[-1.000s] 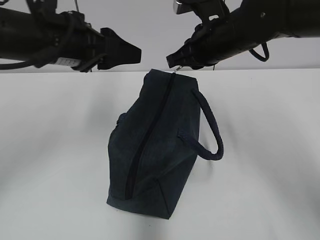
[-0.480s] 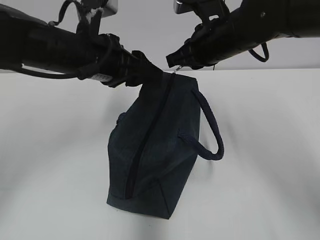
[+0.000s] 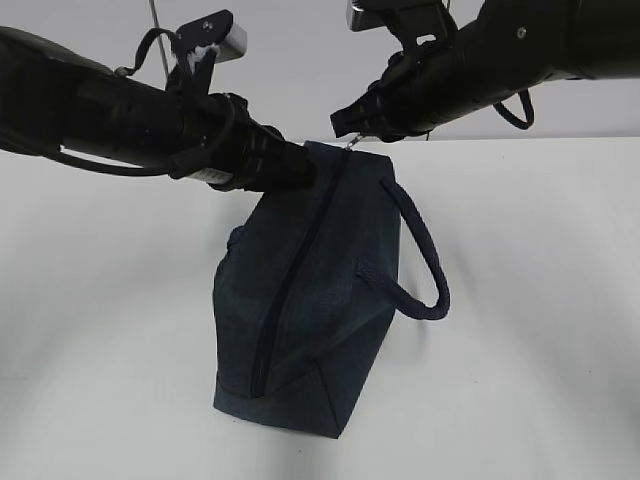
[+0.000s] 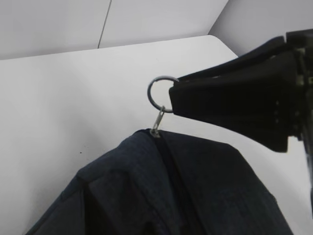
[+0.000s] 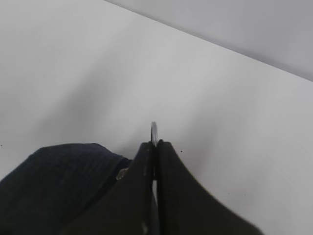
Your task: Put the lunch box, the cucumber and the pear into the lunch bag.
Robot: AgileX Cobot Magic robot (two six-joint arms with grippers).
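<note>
With the bag (image 3: 315,300) zipped on the tabletop (image 3: 540,250), the right end effector (image 3: 345,128) stays closed on the zipper ring (image 4: 160,93), while the left end effector (image 3: 300,168), grip state indeterminate, has advanced against the bag's far end, probably to brace it for unzipping.

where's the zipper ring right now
In the left wrist view the zipper ring sits at the far top end of the lunch bag, pinched by the right gripper.

Exterior faces lunch bag (image 3: 310,300); wrists close above
</note>
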